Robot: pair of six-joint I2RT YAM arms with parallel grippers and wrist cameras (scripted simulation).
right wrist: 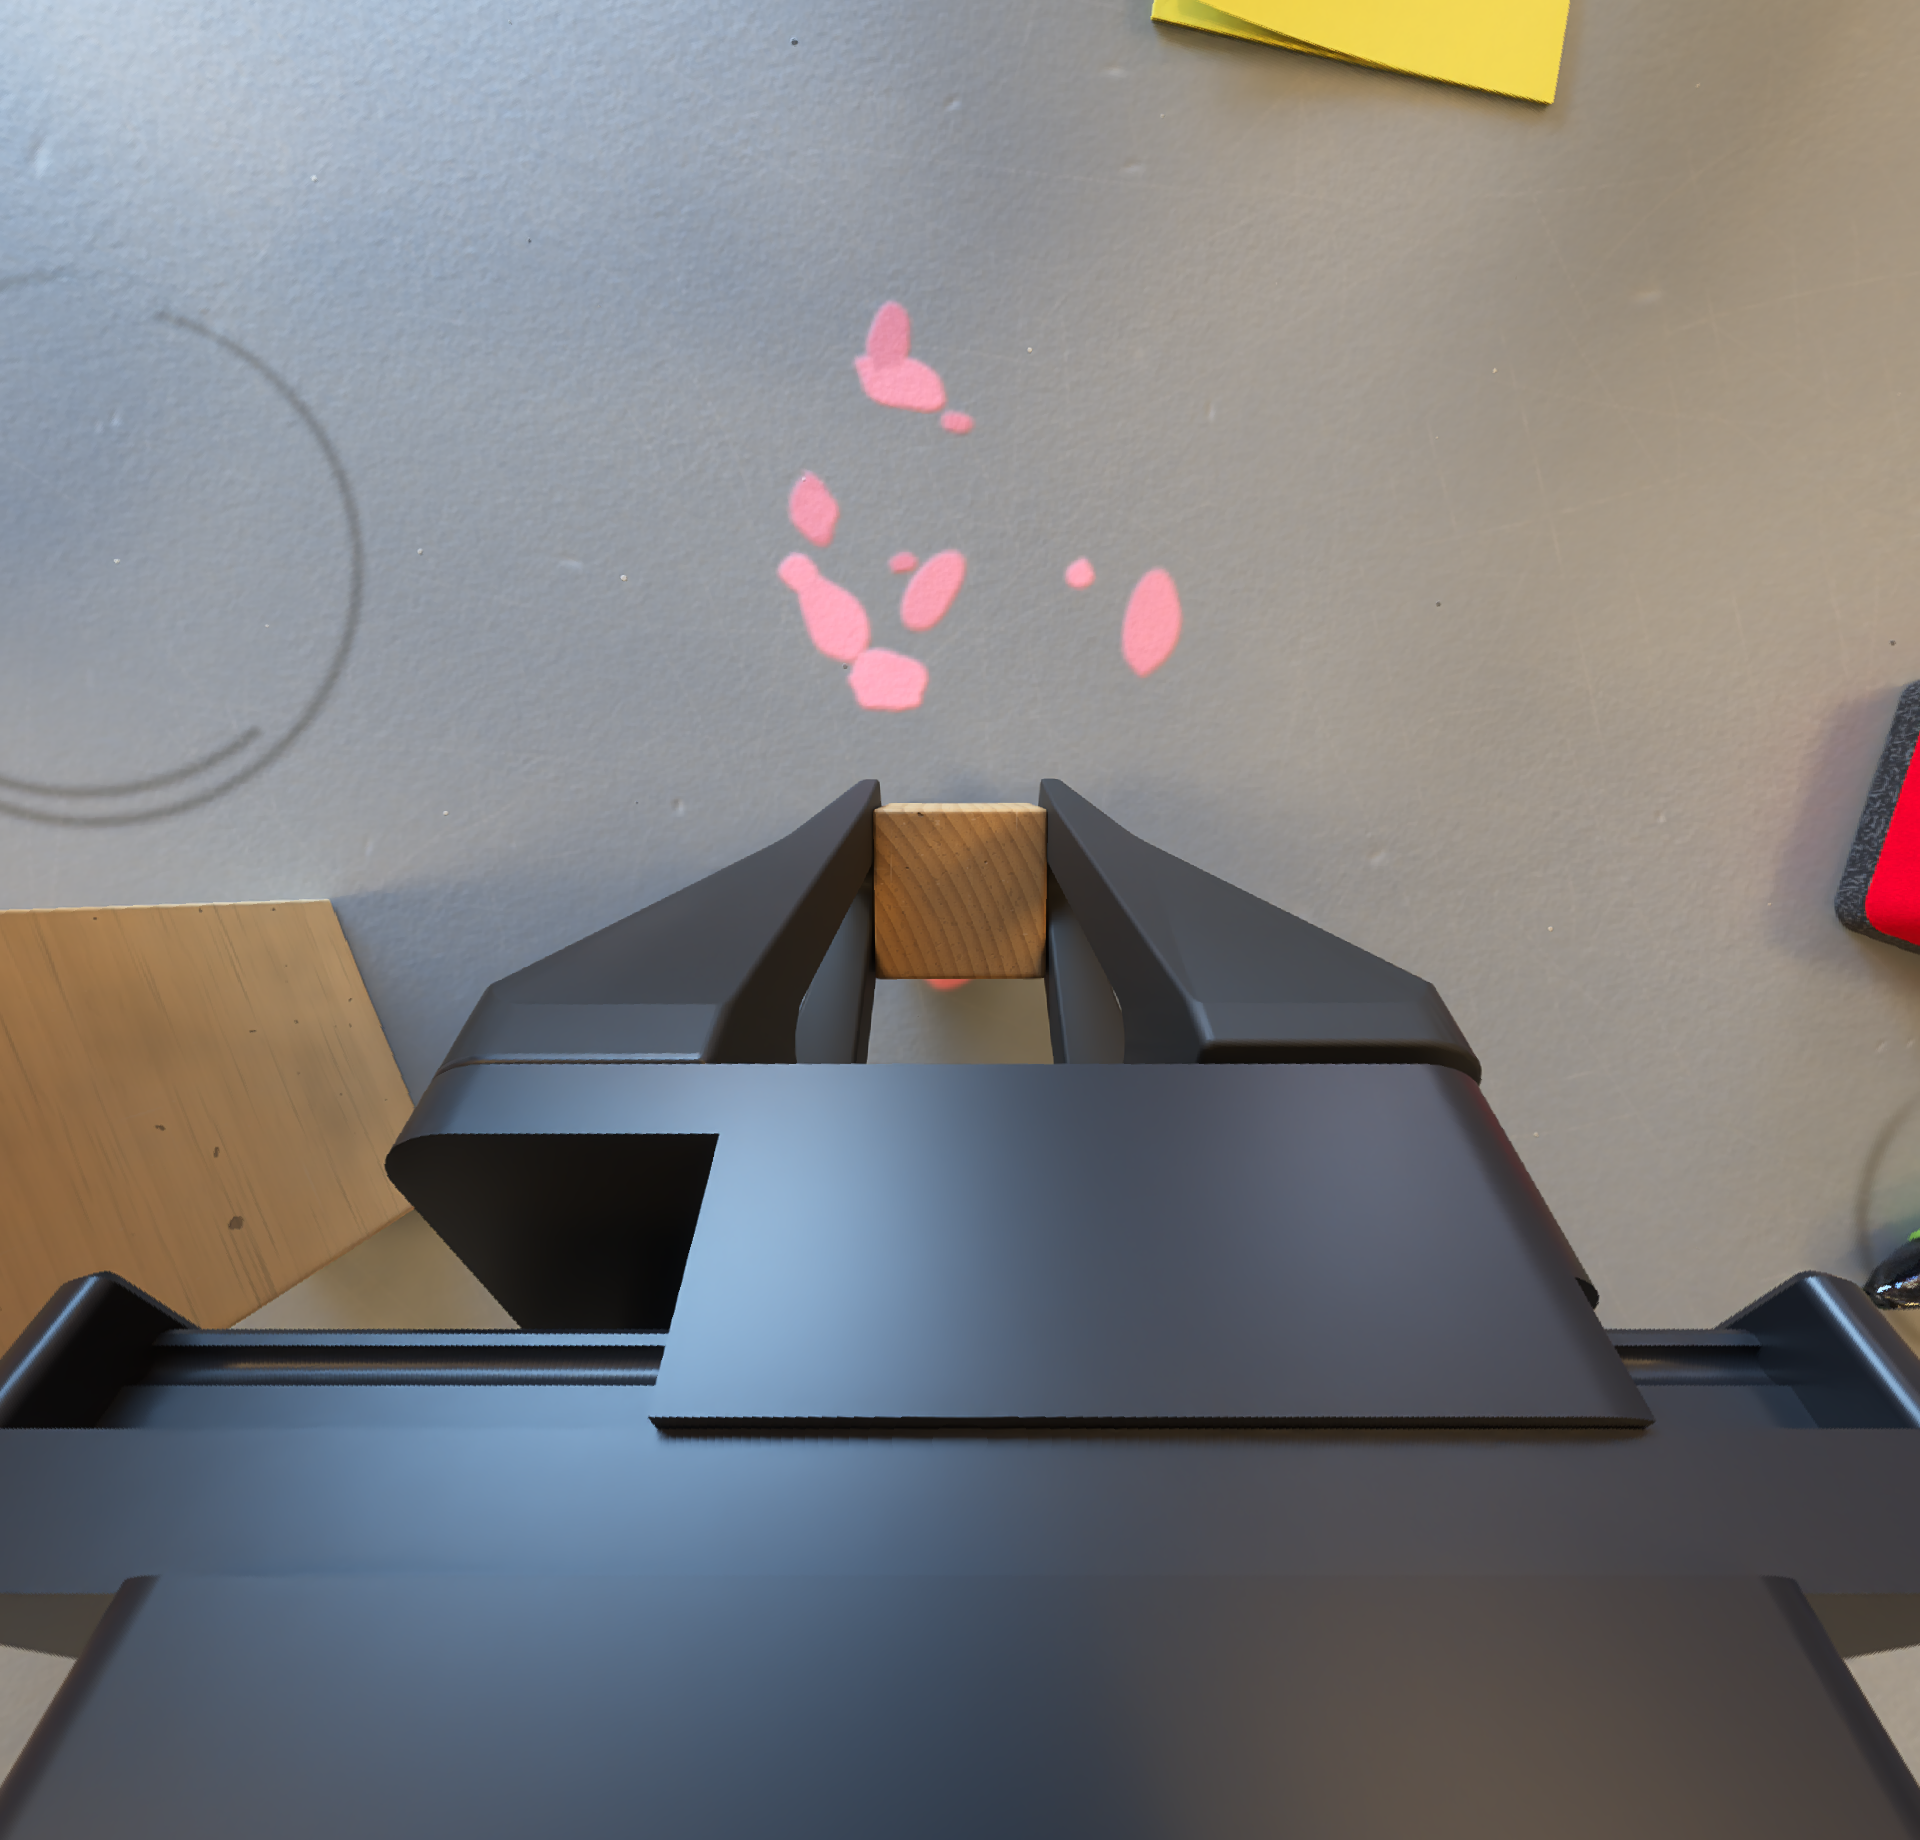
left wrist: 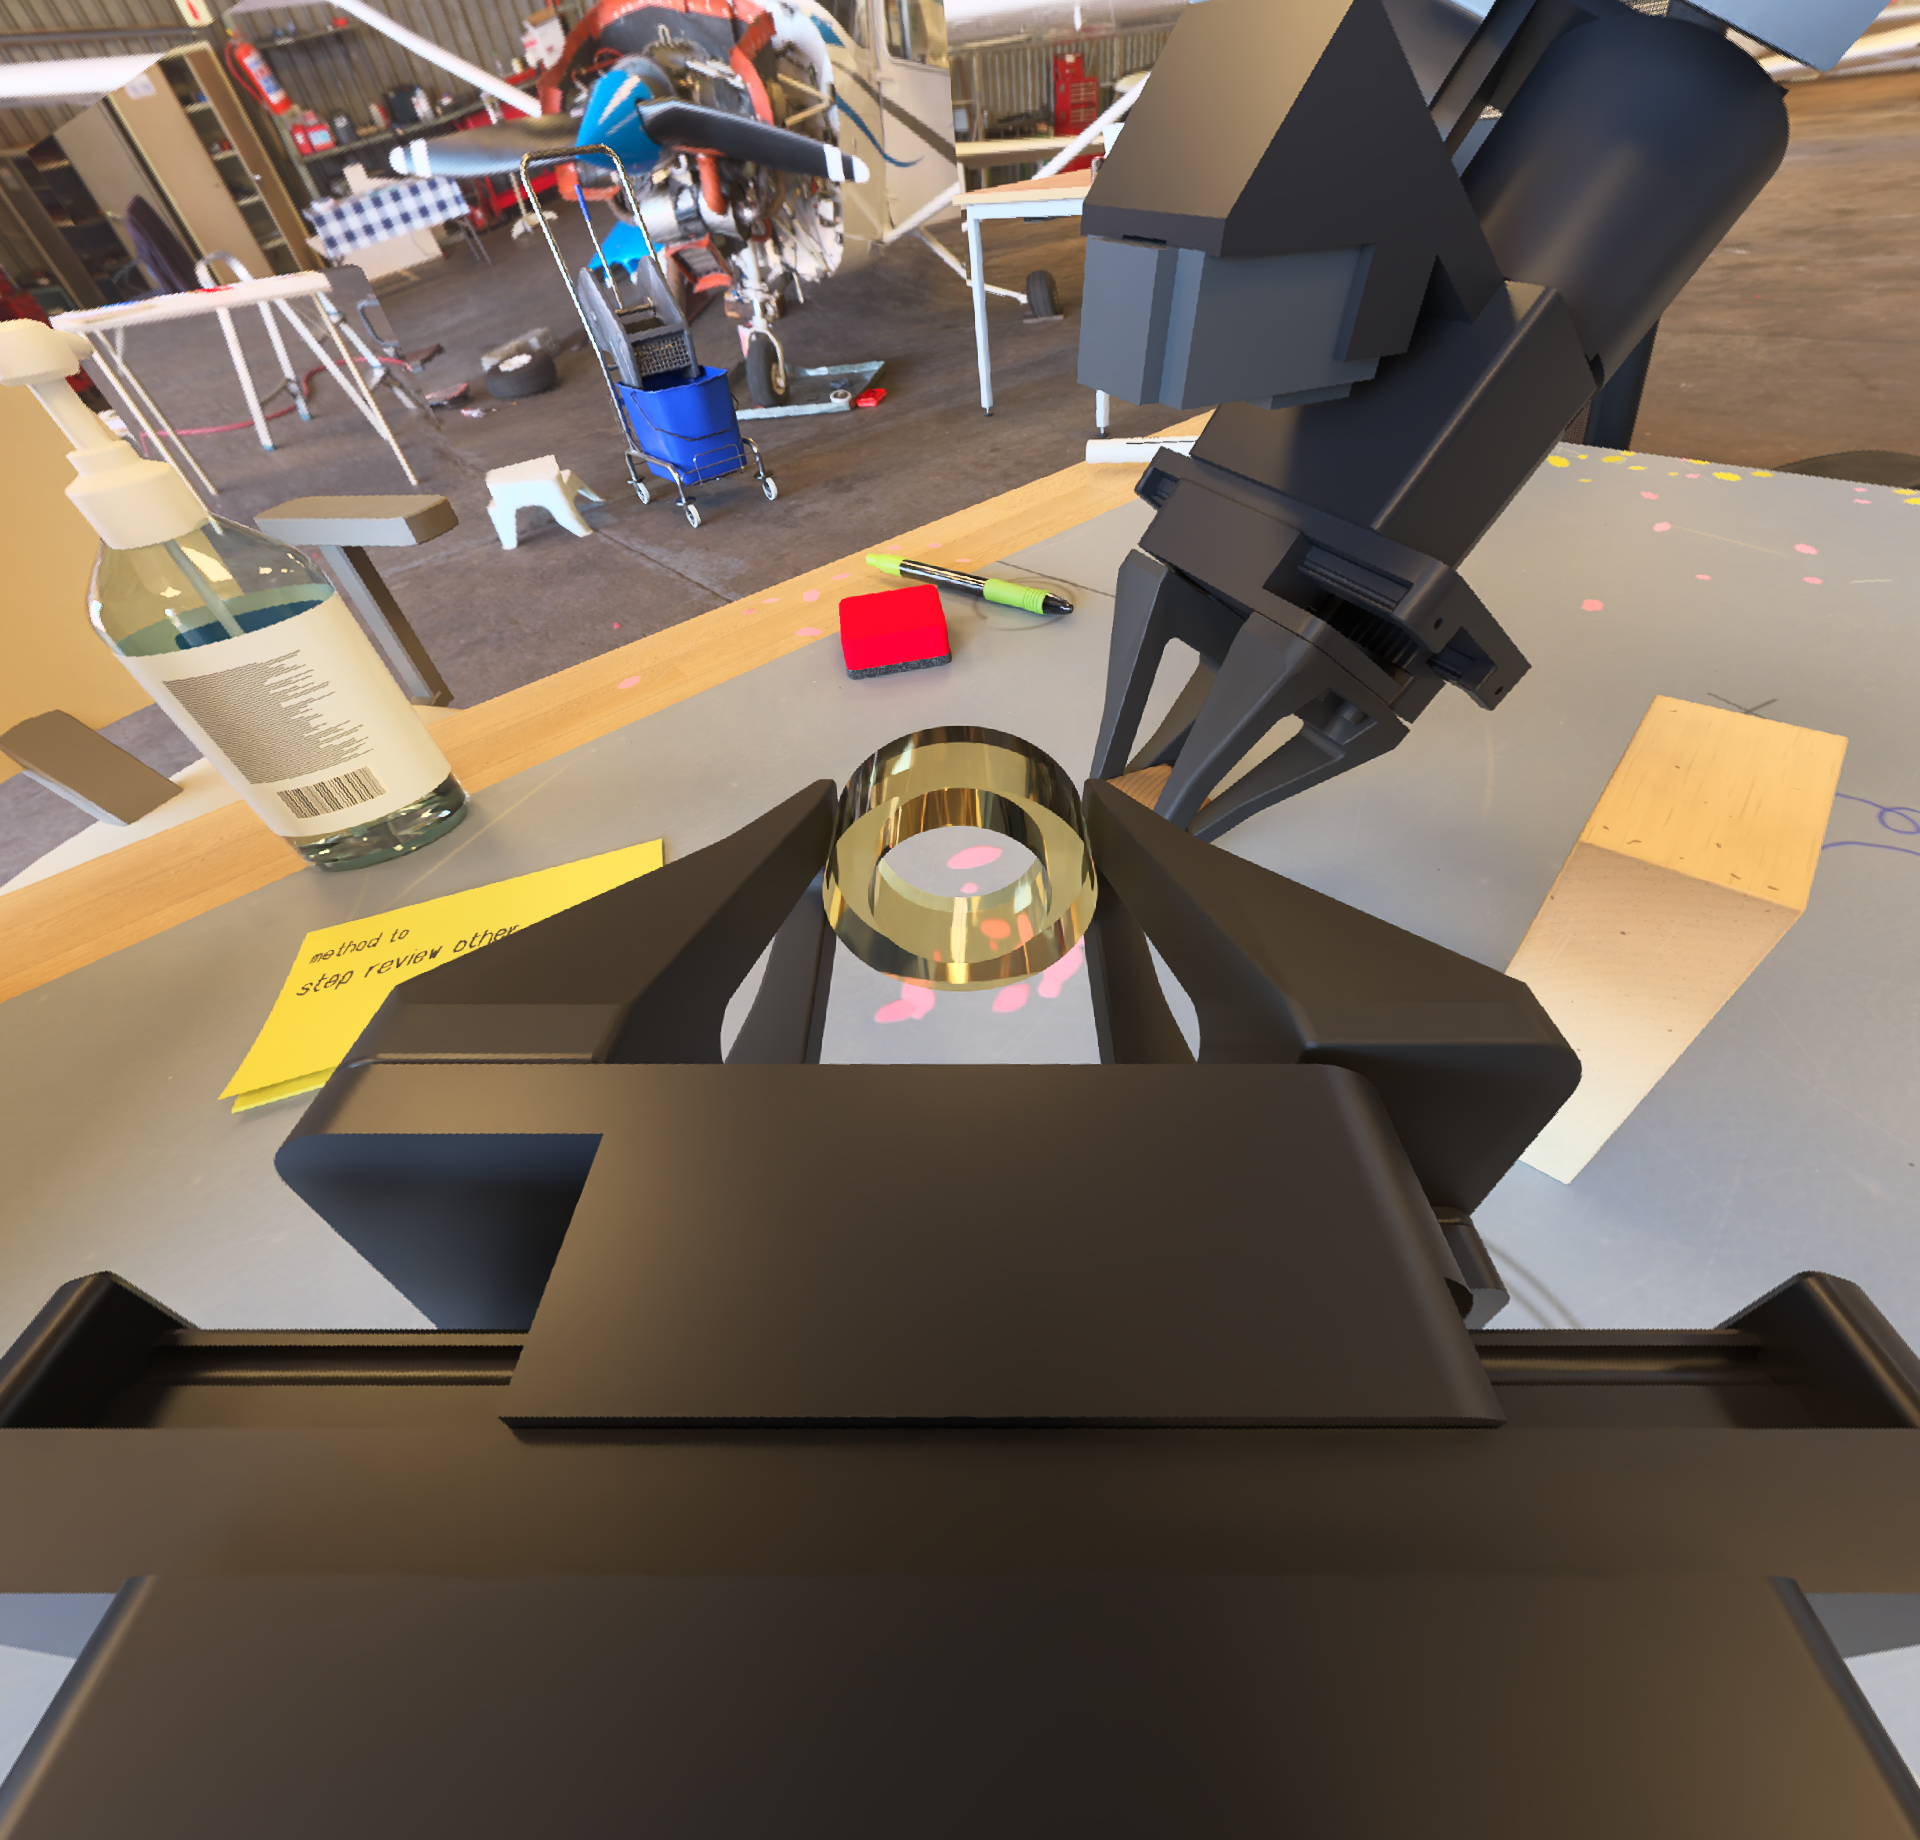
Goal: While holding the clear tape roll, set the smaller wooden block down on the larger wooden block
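Right gripper [right wrist: 958, 891] clamps the smaller wooden block [right wrist: 958, 891] — rigid, light, flat-faced; left gripper [left wrist: 961, 855] pinches the clear tape roll [left wrist: 961, 855] — smooth, probably slippery.

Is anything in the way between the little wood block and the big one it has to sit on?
Nothing visible is. The right gripper holds the smaller wooden block over bare table. The larger wooden block lies off to one side with its top bare. The left gripper holds the clear tape roll nearby.

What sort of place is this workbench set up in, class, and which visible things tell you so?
Most likely an aircraft hangar or maintenance workshop: a light aircraft with its engine uncovered, a mop bucket trolley, and a fire extinguisher behind the grey table.
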